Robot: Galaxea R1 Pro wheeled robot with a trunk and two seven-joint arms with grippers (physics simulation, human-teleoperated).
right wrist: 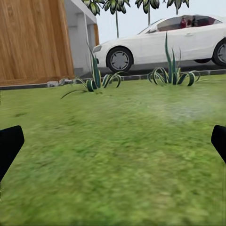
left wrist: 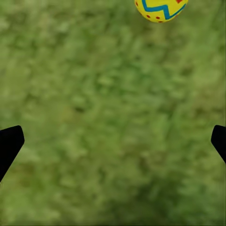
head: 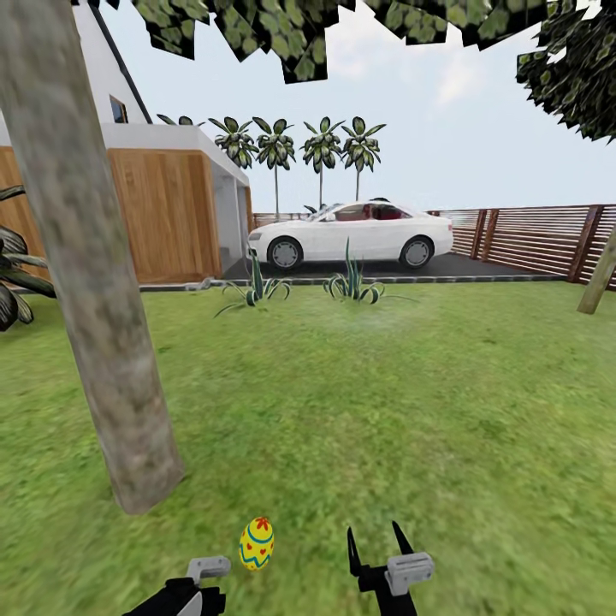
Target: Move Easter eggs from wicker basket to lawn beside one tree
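One yellow Easter egg with a red flower and blue zigzag lies on the lawn, a short way right of the base of the pale-trunked tree. In the left wrist view the Easter egg sits at the frame's edge above bare grass. My left gripper hangs open over the grass, just left of the egg, holding nothing. My right gripper is open to the egg's right, fingers spread and pointing across the lawn. The wicker basket is out of view.
Two spiky plants grow at the lawn's far edge before a driveway with a white car. A wood-clad house stands at the left, a slatted fence at the right, and another trunk leans at the right edge.
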